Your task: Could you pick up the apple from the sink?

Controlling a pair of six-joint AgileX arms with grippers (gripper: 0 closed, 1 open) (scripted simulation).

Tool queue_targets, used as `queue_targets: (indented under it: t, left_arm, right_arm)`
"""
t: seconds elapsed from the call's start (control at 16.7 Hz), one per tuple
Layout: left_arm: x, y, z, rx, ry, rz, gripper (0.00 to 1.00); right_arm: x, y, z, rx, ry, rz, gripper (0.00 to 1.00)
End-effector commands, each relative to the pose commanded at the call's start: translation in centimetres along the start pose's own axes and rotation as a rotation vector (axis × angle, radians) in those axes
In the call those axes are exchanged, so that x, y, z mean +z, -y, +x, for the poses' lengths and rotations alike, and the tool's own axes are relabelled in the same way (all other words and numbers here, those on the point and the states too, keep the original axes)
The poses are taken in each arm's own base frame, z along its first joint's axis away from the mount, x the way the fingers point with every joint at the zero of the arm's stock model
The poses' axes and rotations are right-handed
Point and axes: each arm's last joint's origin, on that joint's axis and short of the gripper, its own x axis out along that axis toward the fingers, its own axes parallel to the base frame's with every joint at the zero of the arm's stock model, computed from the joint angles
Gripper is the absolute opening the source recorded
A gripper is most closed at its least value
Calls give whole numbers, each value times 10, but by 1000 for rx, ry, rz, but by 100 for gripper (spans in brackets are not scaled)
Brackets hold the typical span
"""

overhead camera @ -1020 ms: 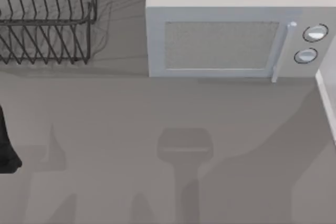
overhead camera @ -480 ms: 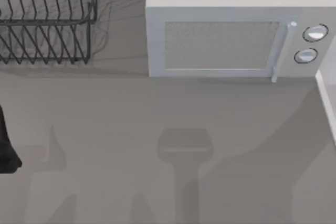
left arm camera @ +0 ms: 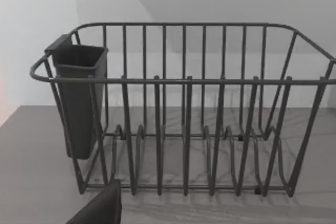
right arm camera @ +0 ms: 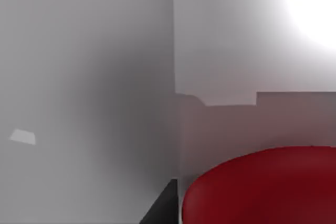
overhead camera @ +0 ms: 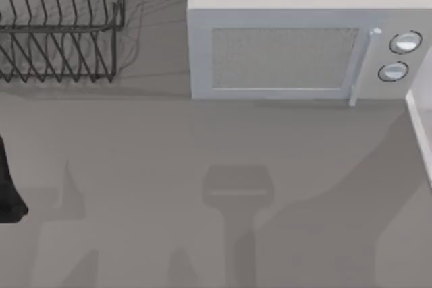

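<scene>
A microwave (overhead camera: 297, 45) is sitting at the back of the table (overhead camera: 202, 160), toward the right, its door facing forward. A wire dish rack (overhead camera: 57, 25) is standing at the back left, well apart from the microwave. In the left wrist view, a cutlery holder (left arm camera: 79, 98) is hanging inside one end of the rack. In the right wrist view, the apple (right arm camera: 262, 187) is lying close to the camera, just beside a pale wall (right arm camera: 84, 93).
</scene>
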Motion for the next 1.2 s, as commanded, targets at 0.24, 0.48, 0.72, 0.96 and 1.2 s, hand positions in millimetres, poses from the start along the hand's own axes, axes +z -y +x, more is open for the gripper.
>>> queue_targets:
  t: [0.24,0.48,0.72,0.96,1.2]
  left_arm:
    - [0,0,0,0,0,0,100]
    - [0,0,0,0,0,0,100]
    - [0,0,0,0,0,0,100]
    - [0,0,0,0,0,0,100]
    - [0,0,0,0,0,0,100]
  right_arm:
    - [14,4,-25,-1,3,0,0]
    - [32,9,-93,2,-7,0,0]
    - [28,7,-178,10,-36,1,0]
    - [15,1,-239,2,-8,0,0]
    - [12,0,-249,0,0,0,0]
